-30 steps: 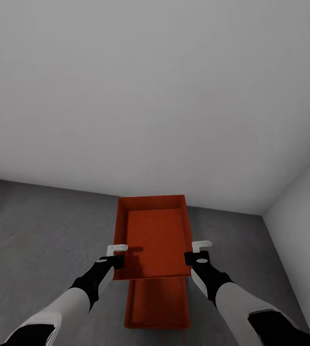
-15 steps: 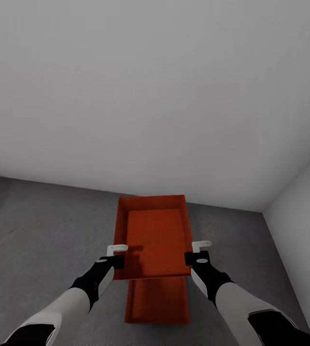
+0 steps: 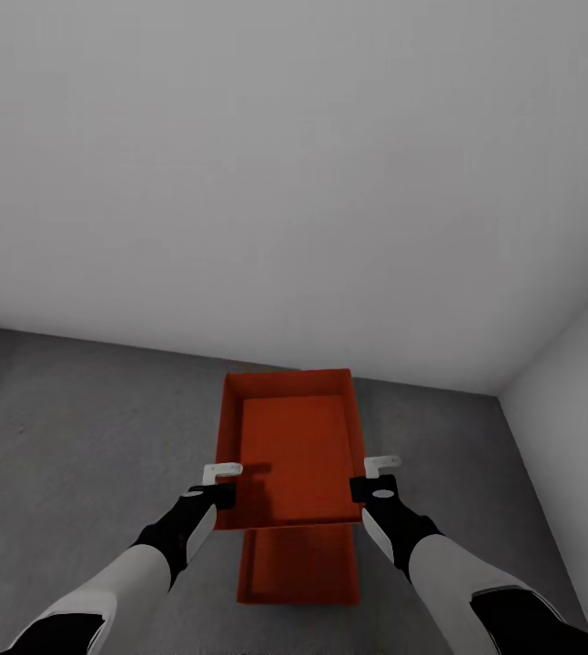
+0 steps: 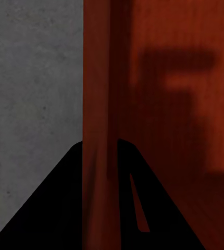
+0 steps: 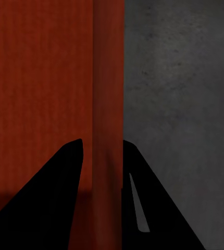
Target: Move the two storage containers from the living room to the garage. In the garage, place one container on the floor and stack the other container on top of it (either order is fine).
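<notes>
Upper container (image 3: 289,446) at lower centre, left gripper (image 3: 222,484) clamped on its left wall, right gripper (image 3: 372,479) on its right wall; lower container (image 3: 299,569) beneath on floor (image 3: 76,428).

Pale grey walls (image 3: 294,182) meet in corner; mottled dark concrete floor (image 3: 76,428).

You are looking at a floor (image 3: 76,428) showing as matt, mottled grey concrete with fine speckling. The walls (image 3: 294,164) filling the upper frame are reading as smooth, flat pale grey. The held storage container (image 3: 292,446) and the lower storage container (image 3: 299,564) are appearing as matt red-orange plastic with a faint ribbed texture.
</notes>
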Controlling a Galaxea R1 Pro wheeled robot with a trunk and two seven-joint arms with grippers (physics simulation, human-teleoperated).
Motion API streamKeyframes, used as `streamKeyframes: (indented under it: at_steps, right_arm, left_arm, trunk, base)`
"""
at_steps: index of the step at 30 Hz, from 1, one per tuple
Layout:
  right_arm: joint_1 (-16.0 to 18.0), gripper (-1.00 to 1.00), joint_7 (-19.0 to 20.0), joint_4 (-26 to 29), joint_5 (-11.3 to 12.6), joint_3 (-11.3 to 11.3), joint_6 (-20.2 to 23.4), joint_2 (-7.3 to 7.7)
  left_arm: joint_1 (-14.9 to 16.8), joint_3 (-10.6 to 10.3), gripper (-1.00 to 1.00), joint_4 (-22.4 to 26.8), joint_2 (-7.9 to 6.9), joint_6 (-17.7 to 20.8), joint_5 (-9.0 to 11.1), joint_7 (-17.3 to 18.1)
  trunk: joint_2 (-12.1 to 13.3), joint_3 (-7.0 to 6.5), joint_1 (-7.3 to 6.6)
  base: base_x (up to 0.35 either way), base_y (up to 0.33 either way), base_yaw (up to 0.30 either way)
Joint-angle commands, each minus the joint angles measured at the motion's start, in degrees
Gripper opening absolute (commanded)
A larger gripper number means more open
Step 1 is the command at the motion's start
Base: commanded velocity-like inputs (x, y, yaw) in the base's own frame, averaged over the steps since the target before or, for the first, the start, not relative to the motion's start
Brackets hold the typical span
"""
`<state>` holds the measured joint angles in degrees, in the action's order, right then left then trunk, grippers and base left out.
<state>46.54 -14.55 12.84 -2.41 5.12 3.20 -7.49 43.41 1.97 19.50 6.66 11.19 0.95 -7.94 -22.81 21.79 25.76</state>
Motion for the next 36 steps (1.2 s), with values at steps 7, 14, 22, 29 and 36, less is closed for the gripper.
streamKeyframes:
  at_steps: [7,14,22,29,36]
  right_arm:
    - [0.04,-1.0,-0.21,-0.18,0.48,0.07,0.32,0.45]
    - [0.04,-1.0,-0.22,-0.18,0.48,0.07,0.32,0.45]
    - [0.04,-1.0,-0.22,-0.18,0.48,0.07,0.32,0.45]
    - [0.04,-1.0,-0.22,-0.18,0.48,0.07,0.32,0.45]
    - [0.04,-1.0,-0.21,-0.18,0.48,0.07,0.32,0.45]
  left_arm:
    - [0.01,-0.57,-1.0,0.22,-1.82,-1.26,-0.62,-0.25]
    - [0.01,-0.63,-1.0,0.19,-1.83,-1.42,-0.67,-0.23]
    - [0.01,-0.65,-1.0,0.18,-1.82,-1.51,-0.68,-0.23]
    - [0.01,-0.65,-1.0,0.18,-1.82,-1.52,-0.69,-0.23]
    - [0.01,-0.65,-1.0,0.18,-1.83,-1.53,-0.69,-0.23]
  trunk:
    - [-0.11,0.73,0.02]
    - [-0.11,1.37,0.02]
    - [-0.11,2.1,0.02]
    - [-0.11,2.74,0.02]
    - [-0.11,3.38,0.02]
  base:
    - [-0.146,0.0,0.0]
    - [-0.217,0.0,0.0]
    - [-0.023,0.0,0.0]
    - [-0.001,0.0,0.0]
    - [0.0,0.0,0.0]
